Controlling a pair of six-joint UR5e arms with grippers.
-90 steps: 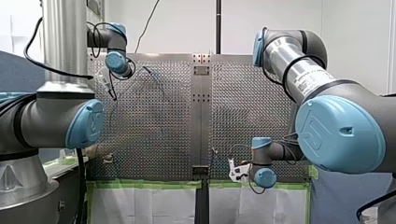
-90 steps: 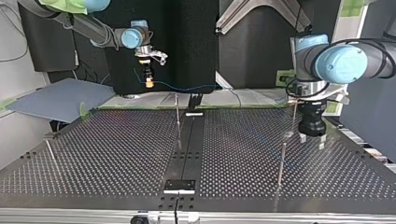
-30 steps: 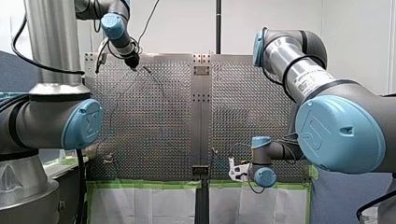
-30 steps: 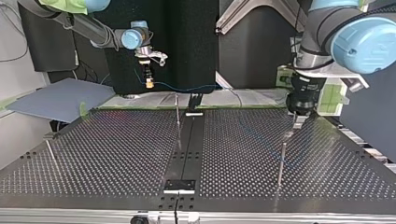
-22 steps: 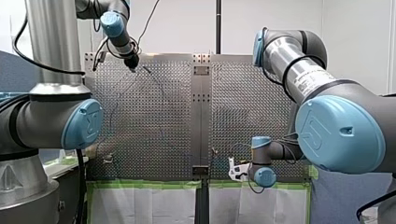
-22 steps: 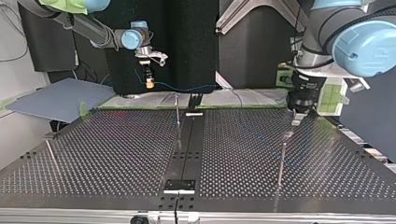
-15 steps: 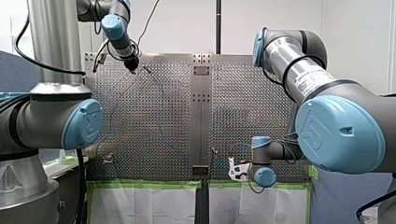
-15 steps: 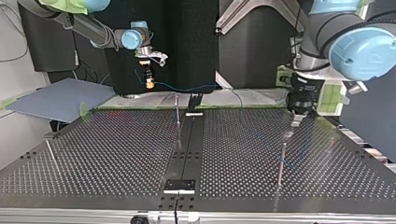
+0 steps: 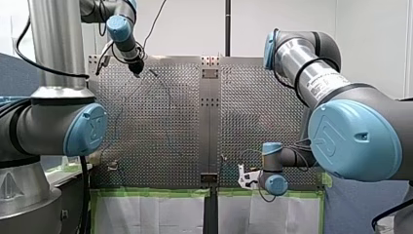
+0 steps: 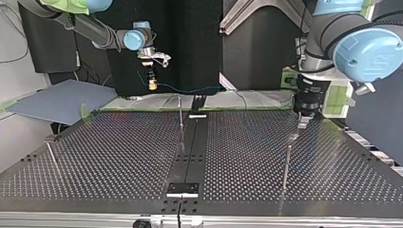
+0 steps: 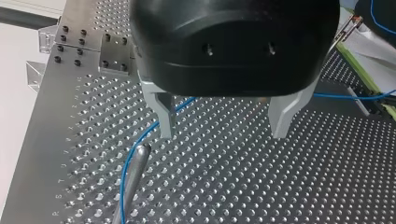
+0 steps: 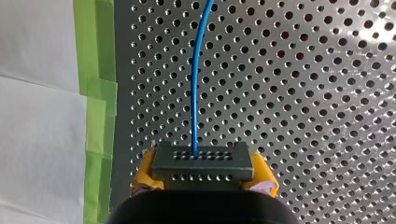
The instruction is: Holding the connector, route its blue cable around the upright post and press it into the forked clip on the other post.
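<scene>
My right gripper [image 12: 203, 176] is shut on the dark connector [image 12: 202, 162], gripped between yellow pads. From the connector the blue cable [image 12: 198, 70] runs straight ahead over the perforated plate. At the top view's left the right gripper [image 10: 152, 80] hangs above the table's far edge, and the cable [image 10: 190, 90] stretches from it toward the middle. My left gripper [image 11: 223, 122] is open, with nothing between its metal fingers [image 11: 163, 114]. The cable [image 11: 140, 142] passes beside one finger and along a metal post [image 11: 135, 170]. In the top view the left gripper [image 10: 304, 116] hovers just behind that post [image 10: 286, 164].
A second thin post [image 10: 180, 114] stands by the dark centre rail [image 10: 190, 152]. A short post [image 10: 51, 154] stands at the top view's left on the perforated table [image 10: 119, 161]. Green tape [image 12: 95, 70] lines the table's edge under my right gripper.
Since three seconds ago my left arm has lifted and swung its open gripper to behind the post; in the last second it barely shifted. My right arm has held still with the connector.
</scene>
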